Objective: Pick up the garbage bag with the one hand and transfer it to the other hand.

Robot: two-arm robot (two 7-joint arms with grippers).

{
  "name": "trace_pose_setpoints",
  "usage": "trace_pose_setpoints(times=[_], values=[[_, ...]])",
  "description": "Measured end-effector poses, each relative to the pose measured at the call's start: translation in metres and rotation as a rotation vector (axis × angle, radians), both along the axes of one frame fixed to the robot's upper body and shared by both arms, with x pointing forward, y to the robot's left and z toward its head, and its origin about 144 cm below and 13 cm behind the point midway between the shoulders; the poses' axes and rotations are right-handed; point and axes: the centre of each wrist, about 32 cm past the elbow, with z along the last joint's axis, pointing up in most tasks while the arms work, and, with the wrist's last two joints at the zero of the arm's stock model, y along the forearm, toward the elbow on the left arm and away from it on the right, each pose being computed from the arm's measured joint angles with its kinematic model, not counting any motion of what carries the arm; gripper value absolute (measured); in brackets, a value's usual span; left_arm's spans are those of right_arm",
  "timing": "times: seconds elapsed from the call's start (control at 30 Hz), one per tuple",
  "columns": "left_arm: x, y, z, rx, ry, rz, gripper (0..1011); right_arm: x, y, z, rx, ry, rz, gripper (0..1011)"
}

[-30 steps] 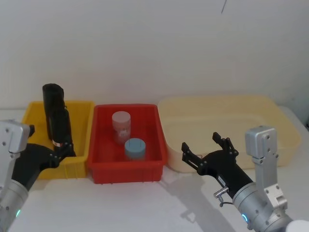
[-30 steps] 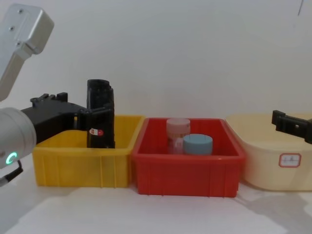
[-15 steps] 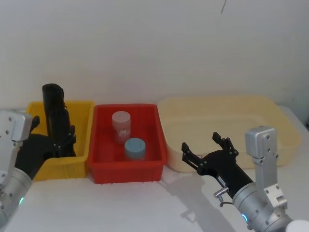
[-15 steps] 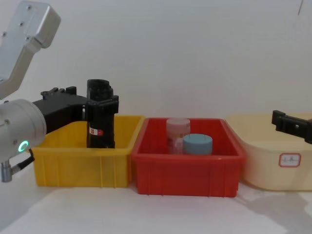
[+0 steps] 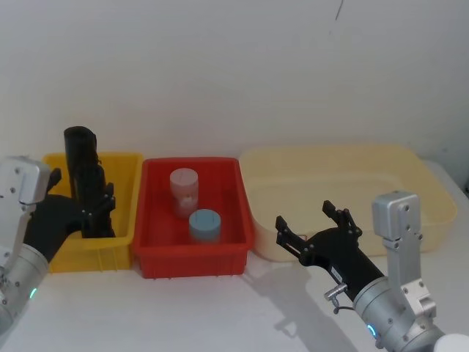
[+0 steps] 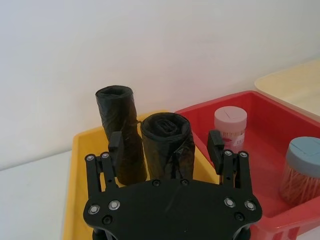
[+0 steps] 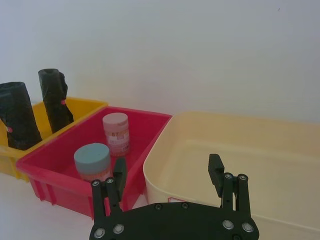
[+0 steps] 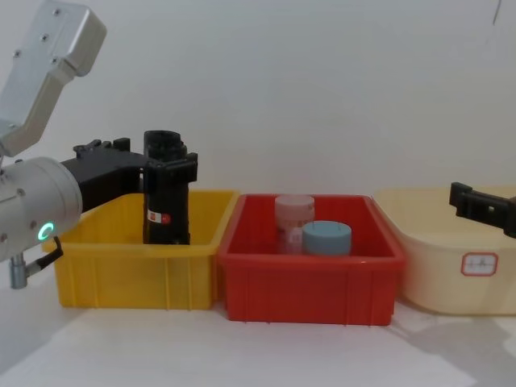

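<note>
Found the right gripper (image 7: 167, 167) nearest, spread wide, holding nothing, in front of the cream tub (image 7: 260, 135). Farther in, saw the left gripper (image 6: 165, 142) open astride the garbage bag (image 8: 165, 205), not clamped on it. Noted the bag upright in the yellow bin (image 8: 137, 278), a second roll (image 6: 117, 125) just behind. Judged the approach done and the grasp, lift and handover all left to do.
</note>
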Motion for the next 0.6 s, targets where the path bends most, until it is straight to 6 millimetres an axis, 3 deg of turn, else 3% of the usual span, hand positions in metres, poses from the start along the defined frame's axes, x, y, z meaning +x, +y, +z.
trace_pose_setpoints(times=[0.6], values=[[0.015, 0.003, -0.01, -0.039, 0.026, -0.033, 996, 0.0, 0.0, 0.0, 0.0, 0.0, 0.0, 1000]])
